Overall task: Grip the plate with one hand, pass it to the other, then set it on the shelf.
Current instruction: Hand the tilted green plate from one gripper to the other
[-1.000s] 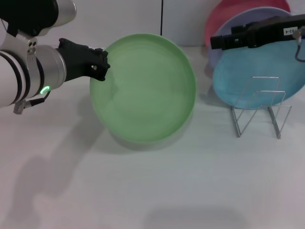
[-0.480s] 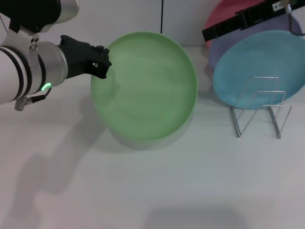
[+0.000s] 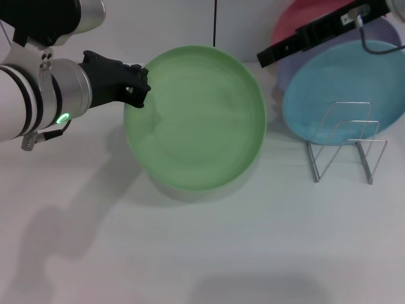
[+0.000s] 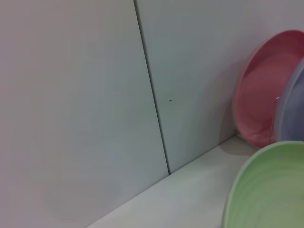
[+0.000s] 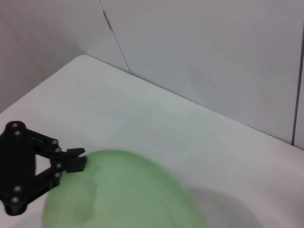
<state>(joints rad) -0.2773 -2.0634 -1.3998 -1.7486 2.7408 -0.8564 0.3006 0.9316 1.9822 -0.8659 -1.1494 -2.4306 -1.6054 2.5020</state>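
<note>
The light green plate (image 3: 196, 120) hangs tilted above the white table, its face toward the head camera. My left gripper (image 3: 136, 88), black on a white and silver arm with a green light, is shut on the plate's left rim. The right wrist view shows the same grip: the left gripper (image 5: 76, 163) pinches the edge of the plate (image 5: 123, 194). An edge of the plate (image 4: 270, 190) also shows in the left wrist view. My right gripper (image 3: 262, 60) reaches in from the upper right, just off the plate's right rim. The wire shelf (image 3: 345, 145) stands on the table at right.
A light blue plate (image 3: 342, 88) stands in the shelf, with a lavender plate (image 3: 386, 35) and a pink plate (image 3: 285, 25) behind it against the back wall. The pink plate (image 4: 259, 104) also shows in the left wrist view.
My right gripper has swung left, from over the blue plate to near the green plate's right rim. The left gripper and plate have shifted slightly right.
</note>
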